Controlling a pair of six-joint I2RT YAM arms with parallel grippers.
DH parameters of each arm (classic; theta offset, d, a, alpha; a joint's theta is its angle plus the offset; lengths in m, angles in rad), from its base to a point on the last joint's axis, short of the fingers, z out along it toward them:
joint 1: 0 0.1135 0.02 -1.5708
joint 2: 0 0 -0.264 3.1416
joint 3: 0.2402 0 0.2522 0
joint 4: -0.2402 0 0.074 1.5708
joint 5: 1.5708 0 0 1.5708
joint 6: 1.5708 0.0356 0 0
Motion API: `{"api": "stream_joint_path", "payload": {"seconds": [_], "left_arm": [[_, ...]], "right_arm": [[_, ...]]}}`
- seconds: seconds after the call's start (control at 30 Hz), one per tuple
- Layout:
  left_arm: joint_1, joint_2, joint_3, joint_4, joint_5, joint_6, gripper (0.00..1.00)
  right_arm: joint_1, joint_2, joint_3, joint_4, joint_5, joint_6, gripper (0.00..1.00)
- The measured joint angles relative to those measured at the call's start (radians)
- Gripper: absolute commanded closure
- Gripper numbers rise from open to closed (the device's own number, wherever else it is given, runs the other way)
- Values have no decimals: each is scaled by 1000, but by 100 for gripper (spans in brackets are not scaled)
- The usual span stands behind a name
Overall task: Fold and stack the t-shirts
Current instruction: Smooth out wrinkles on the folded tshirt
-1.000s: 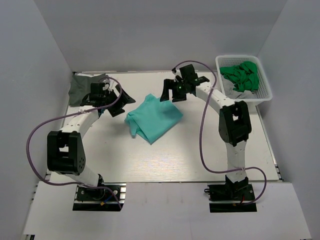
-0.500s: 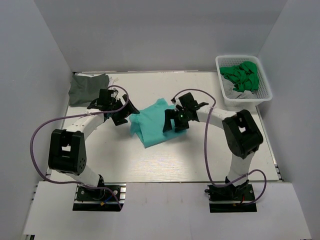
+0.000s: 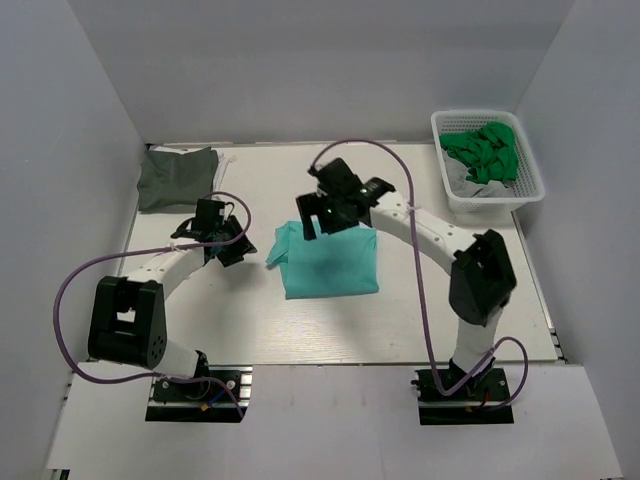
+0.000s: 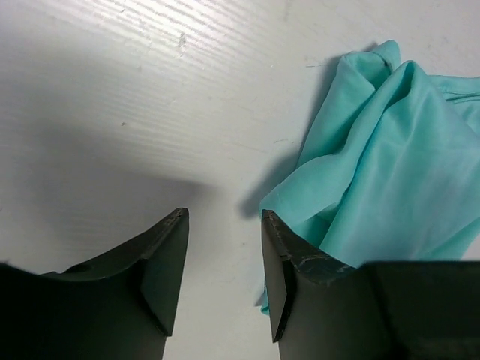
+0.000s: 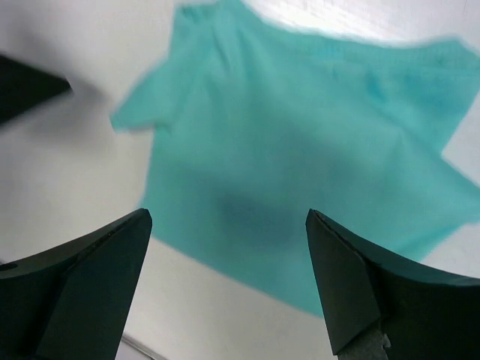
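A teal t-shirt (image 3: pixel 332 264) lies folded in a rough rectangle at the table's middle, one corner (image 3: pixel 277 253) poking out to the left. A dark grey-olive t-shirt (image 3: pixel 177 177) lies folded at the far left corner. My left gripper (image 3: pixel 236 248) is low on the table just left of the teal corner. In the left wrist view its jaws (image 4: pixel 225 219) are partly open on bare table, the teal cloth (image 4: pixel 390 172) beside the right finger. My right gripper (image 3: pixel 328 212) hovers over the shirt's far edge, open wide above the teal cloth (image 5: pixel 300 142).
A white mesh basket (image 3: pixel 532 168) at the far right corner holds crumpled green cloth (image 3: pixel 485 152). White walls close in the table on the left, back and right. Purple cables loop off both arms.
The right gripper swung from the shirt's middle to its far edge and the teal shirt now lies flatter and squarer. The left gripper drew back left off the cloth, its jaws narrower.
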Motion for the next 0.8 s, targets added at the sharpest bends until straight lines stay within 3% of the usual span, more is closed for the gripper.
{"api": "stream_joint_path", "payload": {"seconds": [0.17, 0.27, 0.43, 0.8], "left_arm": [[-1, 50, 3, 74, 18, 21, 47], [-1, 115, 7, 108, 66, 24, 47], [-1, 154, -16, 195, 163, 16, 49], [-1, 181, -59, 336, 294, -23, 67]], "right_arm": [[62, 261, 394, -148, 152, 85, 21], [97, 413, 547, -193, 197, 126, 26], [132, 504, 576, -282, 229, 191, 32], [131, 524, 576, -288, 226, 247, 40]]}}
